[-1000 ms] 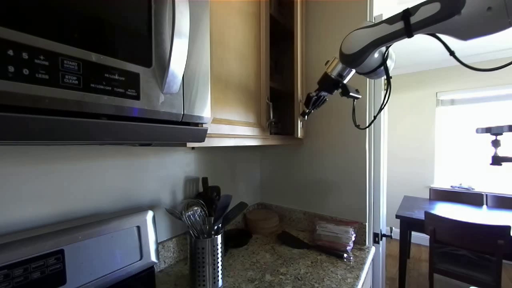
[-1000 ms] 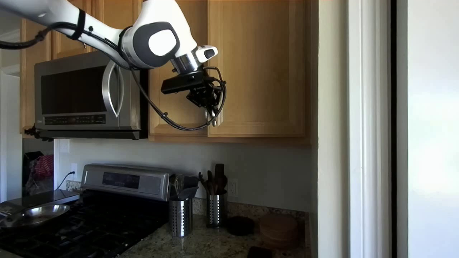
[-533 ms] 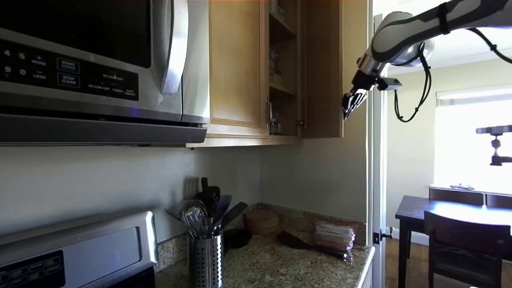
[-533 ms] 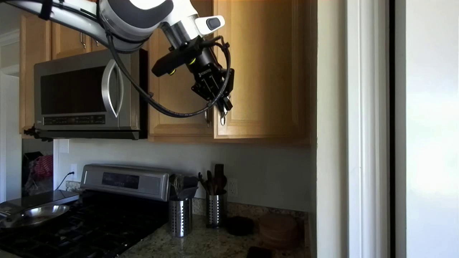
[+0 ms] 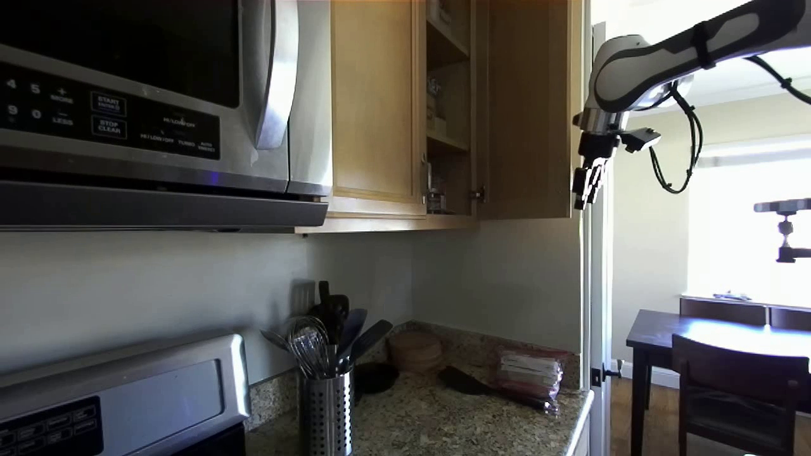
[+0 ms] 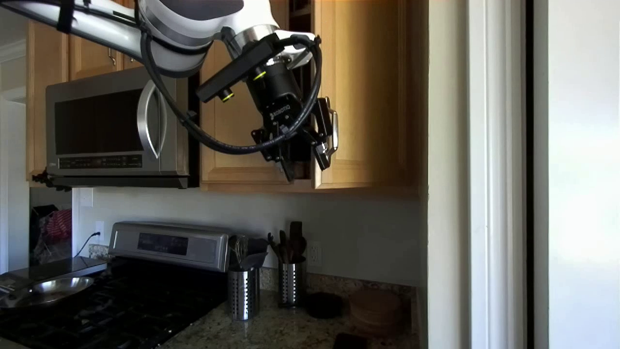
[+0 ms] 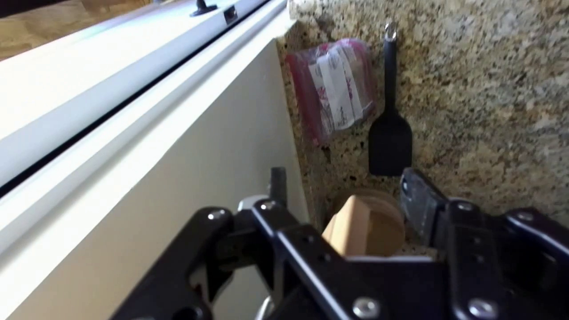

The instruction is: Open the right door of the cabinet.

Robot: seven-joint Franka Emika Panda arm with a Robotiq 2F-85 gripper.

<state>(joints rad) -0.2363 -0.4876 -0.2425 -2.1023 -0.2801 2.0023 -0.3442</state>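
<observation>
The right door (image 5: 526, 114) of the cabinet (image 5: 386, 223) stands swung outward, its inner face and the shelves showing in an exterior view. Its silver bar handle (image 6: 334, 131) is at the free edge in an exterior view. My gripper (image 6: 306, 165) is at that edge, pointing down, its jaws spread apart. In the wrist view, a light wood corner of the door lies between the fingers of my gripper (image 7: 343, 175), with a gap on both sides. One finger stands close by the handle; whether it touches the bar I cannot tell.
The left door (image 5: 377, 107) is shut, with a microwave (image 5: 152, 88) beside it. A side wall (image 7: 231, 146) runs close to the open door. On the counter below are a spatula (image 7: 390, 142), a plastic packet (image 7: 333, 84) and a utensil holder (image 5: 327, 411).
The door has swung from slightly ajar to wide, away from the cabinet front. My gripper moved outward along with it and tilted more downward. Its jaws have spread, letting go of the handle.
</observation>
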